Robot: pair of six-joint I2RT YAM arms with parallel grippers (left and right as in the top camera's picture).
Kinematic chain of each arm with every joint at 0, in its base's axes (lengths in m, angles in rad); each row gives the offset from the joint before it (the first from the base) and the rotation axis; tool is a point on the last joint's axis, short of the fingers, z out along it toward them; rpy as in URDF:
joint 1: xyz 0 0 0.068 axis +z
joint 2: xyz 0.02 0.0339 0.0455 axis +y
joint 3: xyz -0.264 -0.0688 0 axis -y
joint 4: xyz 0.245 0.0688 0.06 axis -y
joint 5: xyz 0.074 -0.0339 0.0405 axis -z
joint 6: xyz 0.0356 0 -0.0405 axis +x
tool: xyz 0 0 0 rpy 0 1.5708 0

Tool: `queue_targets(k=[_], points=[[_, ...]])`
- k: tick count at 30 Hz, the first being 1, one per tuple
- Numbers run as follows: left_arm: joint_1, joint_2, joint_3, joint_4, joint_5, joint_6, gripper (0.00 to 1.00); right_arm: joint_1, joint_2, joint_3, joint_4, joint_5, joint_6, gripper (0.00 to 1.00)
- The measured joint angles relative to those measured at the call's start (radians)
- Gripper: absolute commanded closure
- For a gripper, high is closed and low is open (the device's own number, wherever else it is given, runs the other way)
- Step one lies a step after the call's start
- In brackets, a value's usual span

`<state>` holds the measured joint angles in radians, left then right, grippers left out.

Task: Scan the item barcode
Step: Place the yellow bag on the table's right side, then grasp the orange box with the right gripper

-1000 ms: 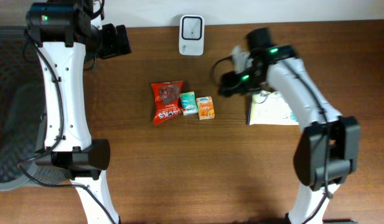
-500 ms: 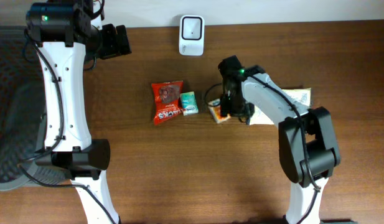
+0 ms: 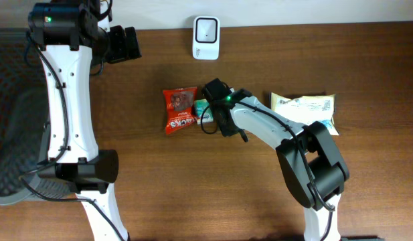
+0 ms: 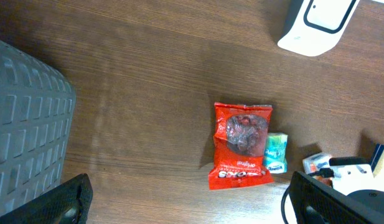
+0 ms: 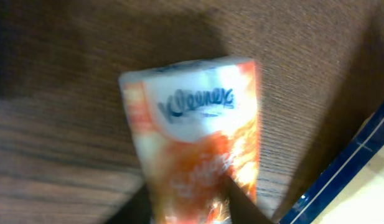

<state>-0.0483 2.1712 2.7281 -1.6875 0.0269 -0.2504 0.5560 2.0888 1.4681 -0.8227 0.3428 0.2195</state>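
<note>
Right wrist view: an orange Kleenex pocket tissue pack (image 5: 195, 143) lies on the wooden tabletop (image 5: 55, 143), blurred, with the right gripper (image 5: 188, 208) straddling its lower end. I cannot tell whether the gripper has clenched on it. I judge the pack light, soft and squashy, with a slick film wrap, so I would pinch it gently across its narrow sides. No barcode shows on this face; it is probably underneath. From overhead the gripper hides the pack, just beside a green pack (image 3: 201, 107). The left gripper (image 3: 122, 44) hangs wide open, well apart.
</note>
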Motion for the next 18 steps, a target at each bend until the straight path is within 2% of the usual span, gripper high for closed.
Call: queue_targets(k=[2,5,6,9,11,13,14,15,16,18], points=[[0.0,0.0,0.0,0.0,0.0,0.0,0.01,0.0,0.0,0.0,-0.002,0.009,0.042,0.96],[0.0,0.0,0.0,0.0,0.0,0.0,0.01,-0.047,0.0,0.091,-0.066,-0.158,0.086,0.96],[0.0,0.0,0.0,0.001,0.0,0.0,0.01,-0.114,0.0,0.156,-0.081,-0.322,0.079,0.96],[0.0,0.0,0.0,0.0,0.0,0.0,0.01,-0.274,0.0,0.169,-0.061,-0.704,0.022,0.96],[0.0,0.0,0.0,0.0,0.0,0.0,0.01,-0.378,0.0,0.122,0.031,-1.003,-0.032,0.96],[0.0,0.0,0.0,0.0,0.0,0.0,0.01,-0.461,0.031,-0.002,0.163,-1.329,-0.045,0.96],[0.0,0.0,0.0,0.0,0.0,0.0,0.01,-0.476,0.04,-0.033,0.199,-1.397,-0.046,0.92],[0.0,0.0,0.0,0.0,0.0,0.0,0.01,-0.504,0.047,-0.091,0.212,-1.432,-0.037,0.81],[0.0,0.0,0.0,0.0,0.0,0.0,0.01,-0.532,0.053,-0.131,0.198,-1.417,-0.017,0.71],[0.0,0.0,0.0,0.0,0.0,0.0,0.01,-0.577,0.057,-0.156,0.131,-1.311,0.026,0.63]])
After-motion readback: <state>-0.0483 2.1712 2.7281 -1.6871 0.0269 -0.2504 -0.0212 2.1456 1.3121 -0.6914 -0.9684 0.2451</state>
